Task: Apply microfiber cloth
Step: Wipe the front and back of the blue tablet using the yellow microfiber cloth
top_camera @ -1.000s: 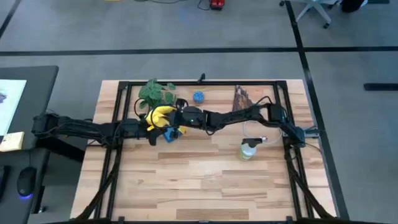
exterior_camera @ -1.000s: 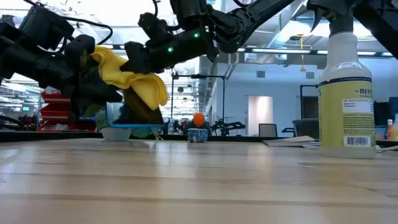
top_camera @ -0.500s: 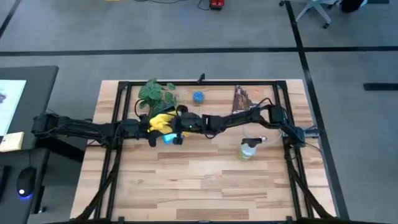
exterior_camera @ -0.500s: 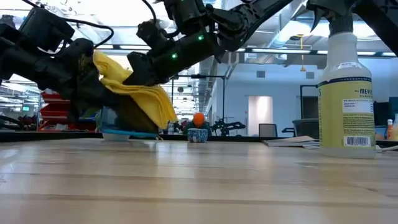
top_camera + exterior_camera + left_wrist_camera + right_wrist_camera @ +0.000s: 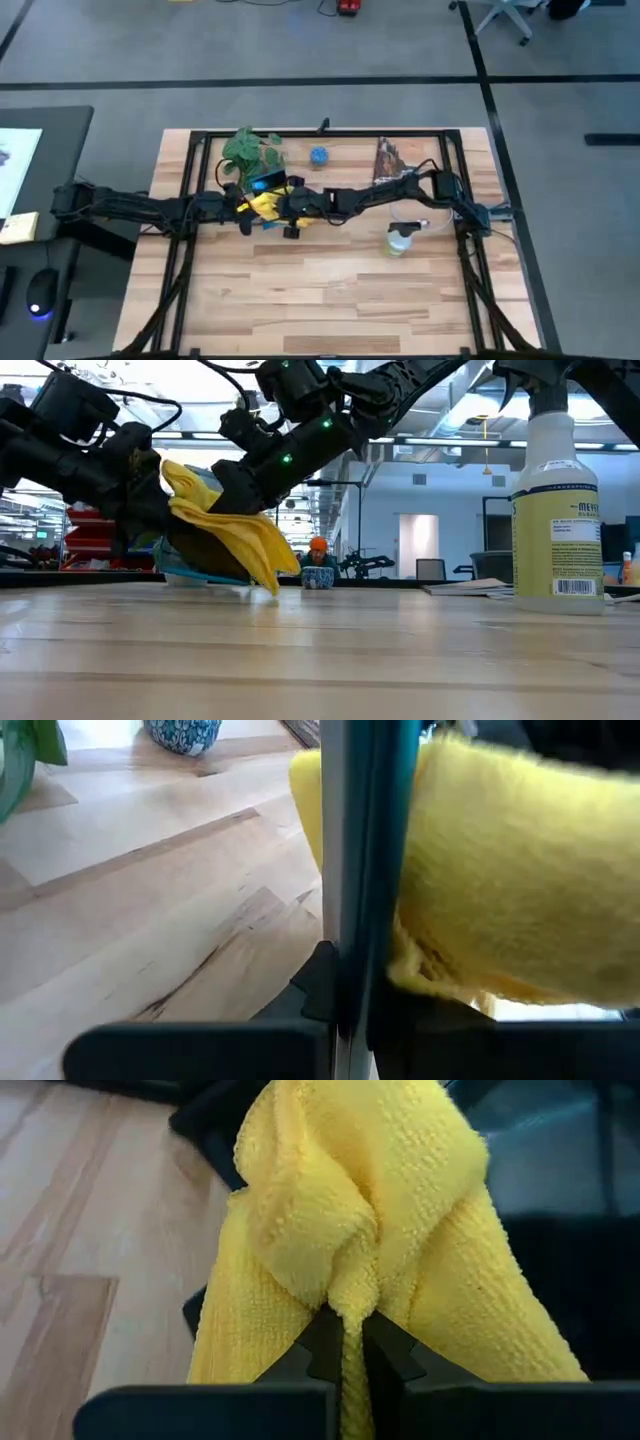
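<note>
The yellow microfiber cloth (image 5: 266, 204) lies draped over a dark tablet in a teal case (image 5: 262, 184) at the table's far left. In the low view the tablet (image 5: 190, 572) stands tilted, and the cloth (image 5: 235, 535) hangs down over it toward the table. My left gripper (image 5: 243, 205) is shut on the tablet from the left. My right gripper (image 5: 285, 207) reaches in from the right and is shut on the cloth (image 5: 350, 1200). My left gripper pinches the tablet's edge (image 5: 345, 970) between its two fingers, which come level from the table's left. The tablet stands on edge between them, tilted, its lower edge near the table. My right gripper pinches a bunched fold of the cloth (image 5: 345, 1305), several layers, between its fingertips. It comes slanting down from the table's right. The cloth spreads slack from the pinch over the tablet's face.
A clear spray bottle (image 5: 400, 240) stands right of centre and looms large in the low view (image 5: 556, 510). A green plant (image 5: 250, 148), a small blue cup (image 5: 319, 155) and a brown object (image 5: 388, 157) stand along the far edge. The near half of the table is bare wood.
My right gripper has gone down and toward the table's near edge, drawing the cloth across the tablet's face. The cloth, bunched high a second ago, now trails lower with its tip near the table. The tablet's far part has come uncovered.
</note>
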Robot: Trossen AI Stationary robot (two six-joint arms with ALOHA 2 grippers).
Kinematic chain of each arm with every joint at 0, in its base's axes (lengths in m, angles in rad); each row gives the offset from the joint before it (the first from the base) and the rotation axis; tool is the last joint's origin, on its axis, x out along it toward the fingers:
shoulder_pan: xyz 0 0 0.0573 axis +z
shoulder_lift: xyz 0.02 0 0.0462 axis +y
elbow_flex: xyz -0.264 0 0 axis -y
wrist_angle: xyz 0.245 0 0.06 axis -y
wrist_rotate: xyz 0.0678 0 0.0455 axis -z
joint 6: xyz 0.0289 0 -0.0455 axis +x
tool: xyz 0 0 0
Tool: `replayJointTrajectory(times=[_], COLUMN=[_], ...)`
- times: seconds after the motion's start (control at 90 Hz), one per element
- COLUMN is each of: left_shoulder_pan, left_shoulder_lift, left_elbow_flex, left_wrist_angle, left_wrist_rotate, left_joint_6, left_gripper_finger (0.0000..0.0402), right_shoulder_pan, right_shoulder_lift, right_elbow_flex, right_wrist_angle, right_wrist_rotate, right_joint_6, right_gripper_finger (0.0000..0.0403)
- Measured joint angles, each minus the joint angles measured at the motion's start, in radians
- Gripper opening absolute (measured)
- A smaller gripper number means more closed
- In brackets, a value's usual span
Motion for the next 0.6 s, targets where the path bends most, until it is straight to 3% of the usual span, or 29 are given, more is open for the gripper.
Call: replayJointTrajectory(times=[0.222,0.6], left_shoulder_pan=[0.000,0.010], left_shoulder_lift=[-0.002,-0.002], left_elbow_flex=[0.001,0.003], left_wrist_angle=[0.021,0.063], left_wrist_rotate=[-0.017,-0.026], left_joint_6=[0.015,0.040], left_gripper_finger=[0.0011,0.0011], right_shoulder_pan=[0.011,0.029], right_shoulder_lift=[0.004,0.005], right_elbow_flex=[-0.006,-0.078], right_wrist_angle=[-0.057,0.010], right_wrist_rotate=[-0.002,-0.006], right_joint_6=[-0.003,0.016], right_gripper_finger=[0.0001,0.0001])
